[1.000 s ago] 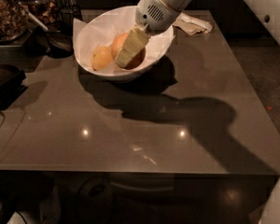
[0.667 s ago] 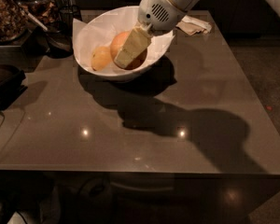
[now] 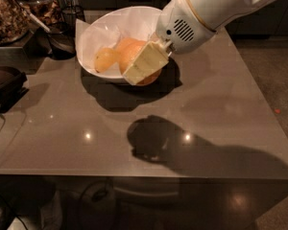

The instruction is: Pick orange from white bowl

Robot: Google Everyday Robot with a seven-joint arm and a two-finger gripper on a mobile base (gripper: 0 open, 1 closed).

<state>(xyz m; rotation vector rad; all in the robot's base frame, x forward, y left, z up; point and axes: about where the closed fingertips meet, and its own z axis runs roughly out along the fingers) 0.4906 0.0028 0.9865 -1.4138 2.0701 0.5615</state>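
Note:
The white bowl [image 3: 93, 32], lined with crumpled white paper, stands at the back of the grey table. A paler yellowish fruit [image 3: 105, 59] lies in its left part. My gripper [image 3: 145, 65] reaches down from the upper right into the bowl's front right part. Its cream fingers [image 3: 143, 63] are closed around a deep-orange orange [image 3: 126, 49], which shows behind and below the near finger and overlaps the bowl's front rim. I cannot make out a second orange apart from it.
A small dark bowl [image 3: 57, 43] with a utensil sits left of the white bowl. Jars [image 3: 7, 13] stand at the back left. A dark object [image 3: 5, 83] lies at the table's left edge. The table's front edge [image 3: 134, 176] runs across the bottom.
The gripper has moved towards the bowl's front right. The gripper stays on the orange, which now sits over the bowl's front right rim.

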